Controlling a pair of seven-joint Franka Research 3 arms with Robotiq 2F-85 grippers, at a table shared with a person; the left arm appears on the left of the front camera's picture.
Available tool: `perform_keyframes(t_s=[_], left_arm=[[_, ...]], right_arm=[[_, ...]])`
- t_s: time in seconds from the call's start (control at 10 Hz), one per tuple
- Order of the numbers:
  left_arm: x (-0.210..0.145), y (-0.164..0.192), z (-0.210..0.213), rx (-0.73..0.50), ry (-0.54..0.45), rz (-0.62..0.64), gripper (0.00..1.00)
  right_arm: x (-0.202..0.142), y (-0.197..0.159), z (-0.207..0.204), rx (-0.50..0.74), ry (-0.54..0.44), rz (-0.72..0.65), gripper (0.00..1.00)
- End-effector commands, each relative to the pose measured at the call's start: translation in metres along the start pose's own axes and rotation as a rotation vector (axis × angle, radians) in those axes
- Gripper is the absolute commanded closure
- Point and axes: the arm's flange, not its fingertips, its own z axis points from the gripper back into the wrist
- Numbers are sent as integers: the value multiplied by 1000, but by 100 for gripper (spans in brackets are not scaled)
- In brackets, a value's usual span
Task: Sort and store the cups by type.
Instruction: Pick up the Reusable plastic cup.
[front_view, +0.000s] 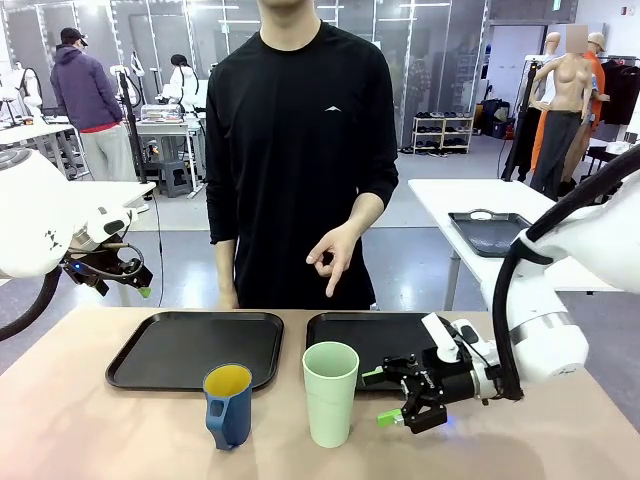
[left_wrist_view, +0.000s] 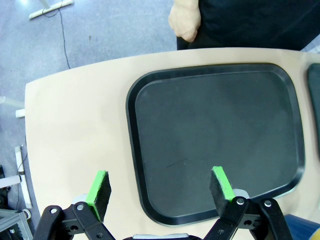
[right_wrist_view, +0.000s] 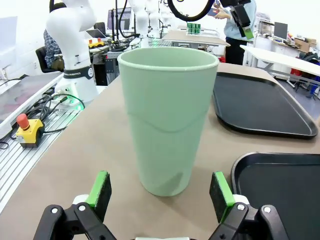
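Tumbler place: the mint-green tumbler (front_view: 330, 393) stands on the bench (front_view: 80, 430), low in the middle of the front frame. It is just in front of the right black tray (front_view: 385, 335), not on it.
Mug place: the dark blue mug (front_view: 229, 405), yellow inside, stands to the tumbler's left in the frame, apart from it, by the near edge of the left black tray (front_view: 160, 350).
Axes: both stand upright with mouths up. The tumbler's long axis is vertical and it narrows toward the base. The mug's handle seems to sit on its frame-left side.
Handling: the tumbler is probably light, stiff plastic with a smooth wall, and tall enough to tip easily. A hold across the wall at about mid-height looks safest.
Right tool (front_view: 381, 398): jaws spread wide and empty, lying low and level, aimed at the tumbler's lower body, just beside it without touching.
Left tool (left_wrist_view: 161, 187): jaws spread wide and empty, raised at the left edge of the front frame, looking down on the left black tray.
Person's hand (front_view: 335, 255): raised mid-frame, index finger pointing down.
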Motion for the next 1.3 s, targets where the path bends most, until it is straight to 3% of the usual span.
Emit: perform_keyframes(t_s=[0.0,0.7,1.2], left_arm=[[0,1,2,-3,5,2,0],[0,1,2,-3,5,2,0],[0,1,2,-3,5,2,0]], right_arm=[[-6,-8,-15,3,-41,31,0],[-12,-9,-43,12,-130,60,0],[-11,-8,-61,49,-114,53,0]])
